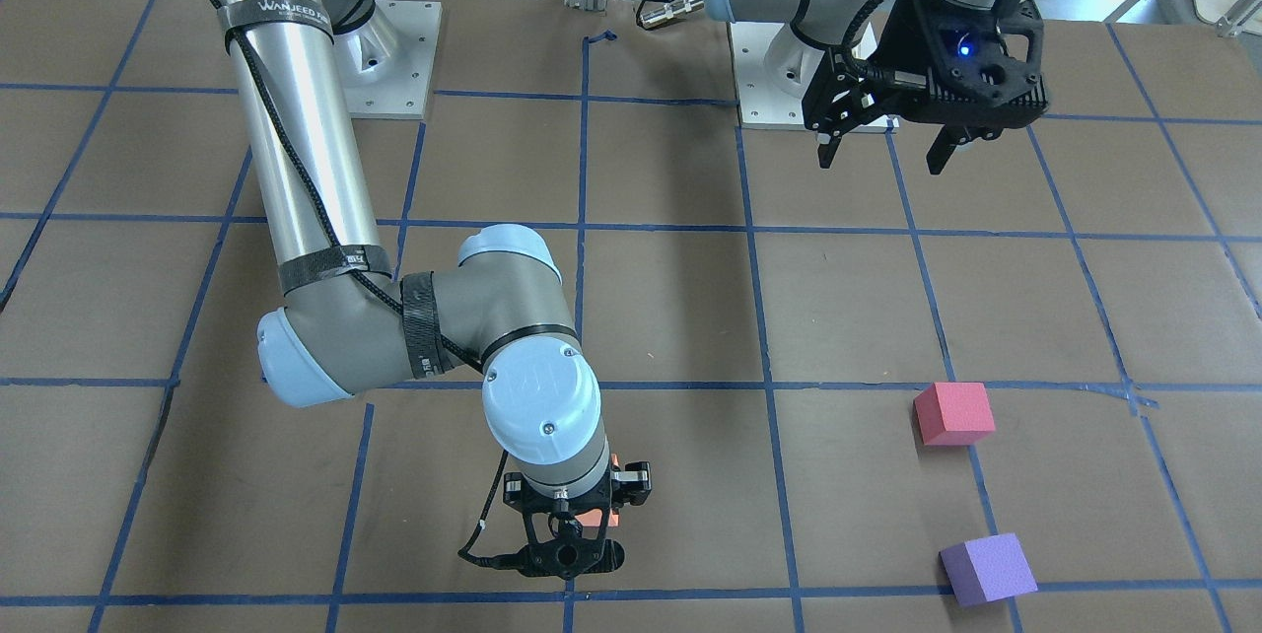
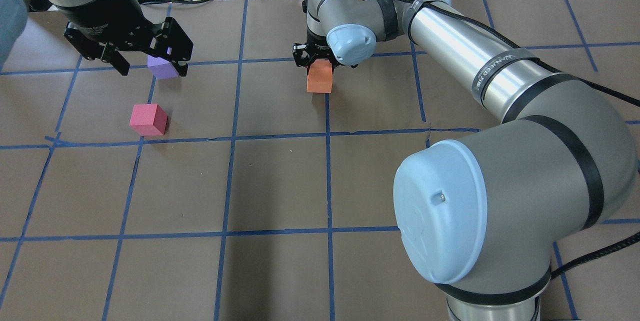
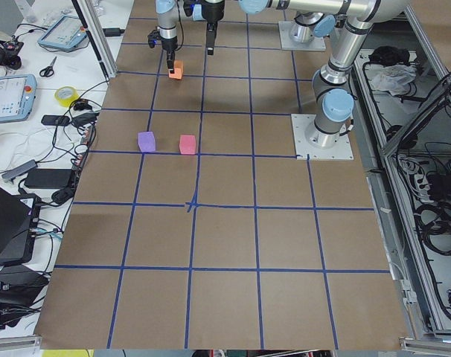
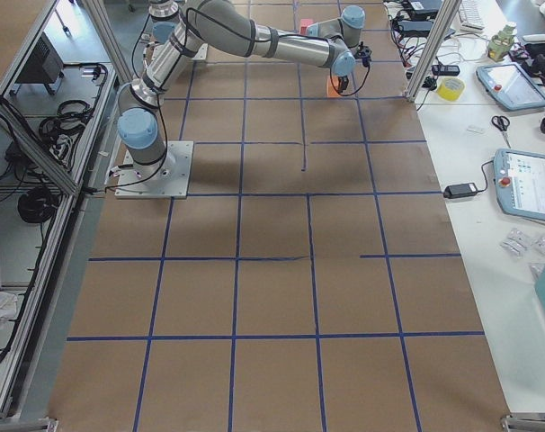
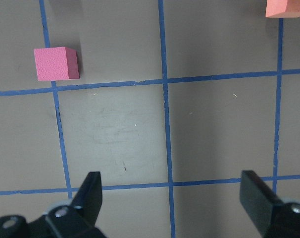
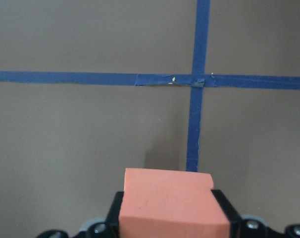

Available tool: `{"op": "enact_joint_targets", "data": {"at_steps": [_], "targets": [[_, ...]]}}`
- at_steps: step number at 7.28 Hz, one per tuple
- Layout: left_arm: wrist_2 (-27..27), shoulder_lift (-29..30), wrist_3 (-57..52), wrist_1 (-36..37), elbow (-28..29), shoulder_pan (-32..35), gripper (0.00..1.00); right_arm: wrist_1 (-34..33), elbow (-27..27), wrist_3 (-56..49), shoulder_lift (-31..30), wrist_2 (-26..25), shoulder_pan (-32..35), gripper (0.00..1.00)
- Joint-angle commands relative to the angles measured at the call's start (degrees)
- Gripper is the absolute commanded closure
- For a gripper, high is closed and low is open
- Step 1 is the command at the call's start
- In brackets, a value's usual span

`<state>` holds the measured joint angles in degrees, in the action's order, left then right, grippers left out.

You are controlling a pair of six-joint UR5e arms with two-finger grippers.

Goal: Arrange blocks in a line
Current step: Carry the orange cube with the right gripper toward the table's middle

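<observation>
Orange block (image 2: pixel 320 80) in right claw (image 2: pixel 320 64), blue tape (image 2: pixel 328 111) beneath

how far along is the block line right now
Done: the pinkish-red foam cube and the purple foam cube sit apart on the table, a two-block start to a row. In hand: the right gripper is shut on the orange foam cube, well off to the side of that pair. Left: setting the orange cube down in line with them. The left gripper hangs open and empty.
</observation>
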<state>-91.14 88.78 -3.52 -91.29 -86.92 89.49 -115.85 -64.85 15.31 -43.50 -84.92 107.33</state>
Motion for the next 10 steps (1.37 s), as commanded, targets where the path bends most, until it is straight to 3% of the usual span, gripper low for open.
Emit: {"op": "enact_joint_targets", "data": {"at_steps": [1, 10], "targets": [[0.0, 0.0, 0.0, 0.0, 0.0, 0.0, 0.0, 0.0, 0.3, 0.2, 0.5, 0.0, 0.1, 0.37], [0.2, -0.1, -2.7, 0.5, -0.5, -0.5, 0.0, -0.2, 0.5, 1.1, 2.0, 0.7, 0.3, 0.35]]}}
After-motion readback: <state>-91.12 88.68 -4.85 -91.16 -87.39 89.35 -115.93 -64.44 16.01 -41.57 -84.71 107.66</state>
